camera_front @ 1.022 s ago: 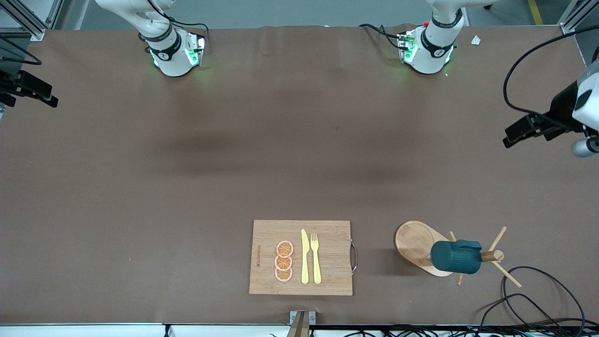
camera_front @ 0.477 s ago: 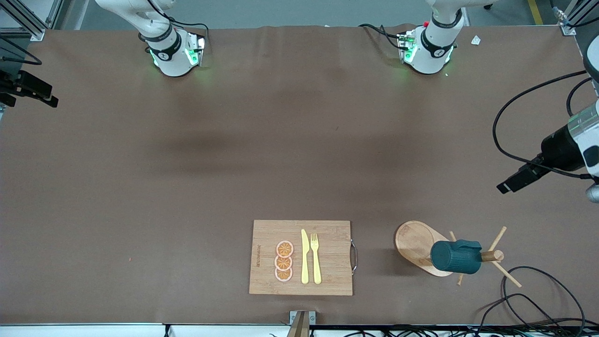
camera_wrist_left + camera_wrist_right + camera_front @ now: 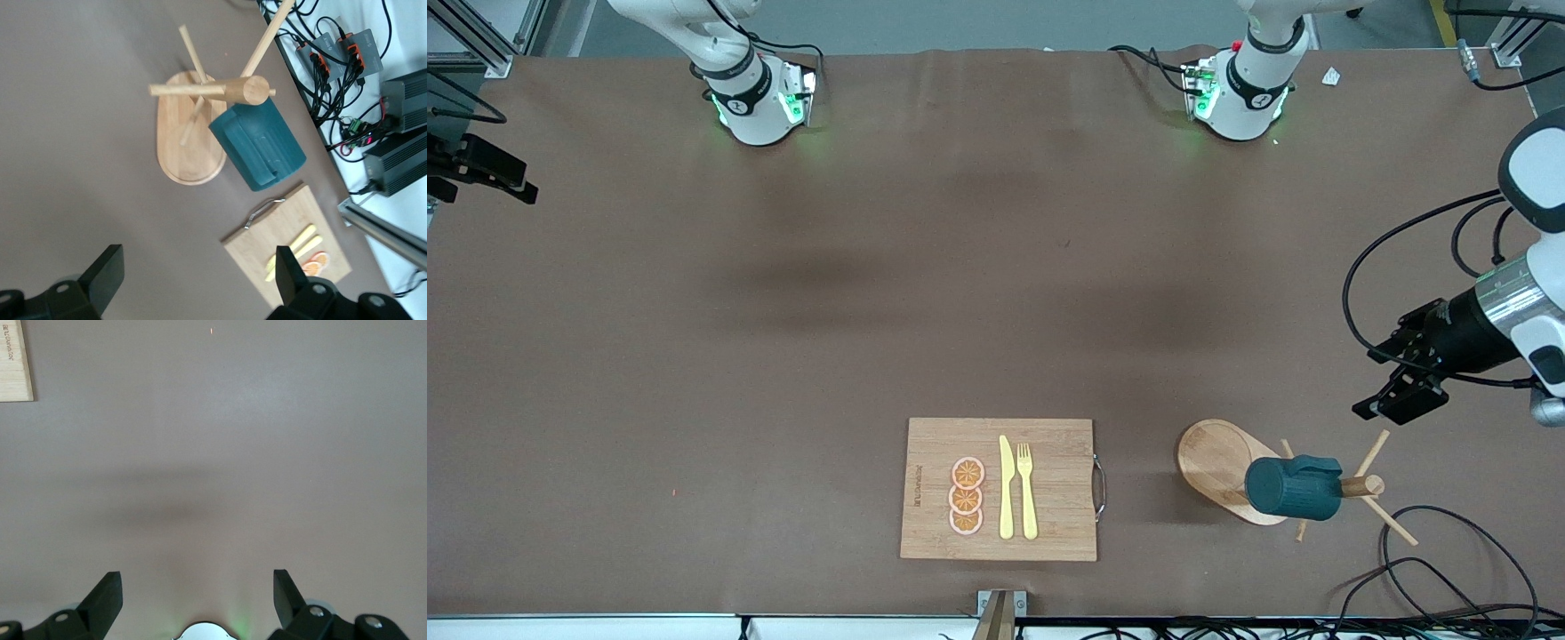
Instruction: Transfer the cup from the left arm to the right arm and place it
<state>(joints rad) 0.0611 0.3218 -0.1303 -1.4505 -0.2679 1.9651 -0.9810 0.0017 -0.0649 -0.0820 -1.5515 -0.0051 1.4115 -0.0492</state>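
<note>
Your left gripper (image 3: 1398,402) has swung down toward the cup (image 3: 1292,487) hanging on the wooden mug tree (image 3: 1356,485), fingers spread and empty, approach under way; right gripper (image 3: 197,600) waits, spread, over bare table.

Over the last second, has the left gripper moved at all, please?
Yes. In the front view the left gripper has come down toward the wooden mug tree that holds the cup, jaws open and empty.

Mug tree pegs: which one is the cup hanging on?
The cup hangs on the peg at the mug tree top, pointing toward the cutting board. The other pegs are bare.
</note>
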